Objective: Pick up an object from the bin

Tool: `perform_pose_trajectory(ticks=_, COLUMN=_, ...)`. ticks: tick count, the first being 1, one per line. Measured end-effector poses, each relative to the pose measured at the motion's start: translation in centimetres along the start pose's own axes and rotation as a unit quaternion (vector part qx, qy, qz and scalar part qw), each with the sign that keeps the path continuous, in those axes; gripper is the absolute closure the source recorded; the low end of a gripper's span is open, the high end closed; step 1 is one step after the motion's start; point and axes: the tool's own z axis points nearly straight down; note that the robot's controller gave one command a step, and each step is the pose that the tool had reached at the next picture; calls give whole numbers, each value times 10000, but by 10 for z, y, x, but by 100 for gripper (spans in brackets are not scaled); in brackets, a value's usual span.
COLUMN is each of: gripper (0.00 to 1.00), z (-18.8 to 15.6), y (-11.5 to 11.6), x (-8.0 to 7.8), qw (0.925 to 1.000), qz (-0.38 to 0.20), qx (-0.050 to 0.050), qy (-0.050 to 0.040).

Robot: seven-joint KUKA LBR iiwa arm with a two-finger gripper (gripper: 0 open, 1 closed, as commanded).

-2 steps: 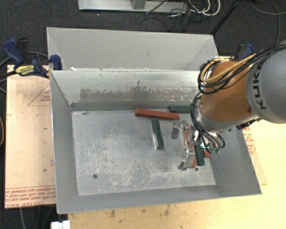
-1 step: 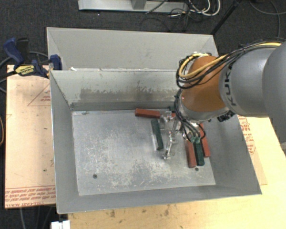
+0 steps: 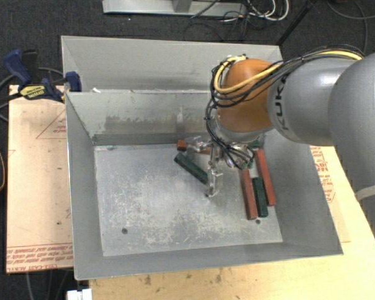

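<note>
"KU" letters on grey arm (image 3: 319, 99)

A dark green flat bar (image 3: 190, 165) lies slanted on the bin (image 3: 144, 224) floor near the back wall, a small red-brown block (image 3: 182, 145) just behind it.

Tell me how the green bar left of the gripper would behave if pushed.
The green bar looks straight and flat-sided, probably stiff and apt to slide, not roll. Lying flat in the bin, it seems unlikely to tip.

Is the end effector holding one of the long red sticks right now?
No, the red sticks lie flat on the bin floor, apart from the end effector.
</note>
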Motion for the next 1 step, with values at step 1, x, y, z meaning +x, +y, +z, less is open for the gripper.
perform_pose_trajectory(ticks=1, gripper=100, z=-1, y=-1, x=0, qw=10000, qz=9, qx=-1, qy=6)
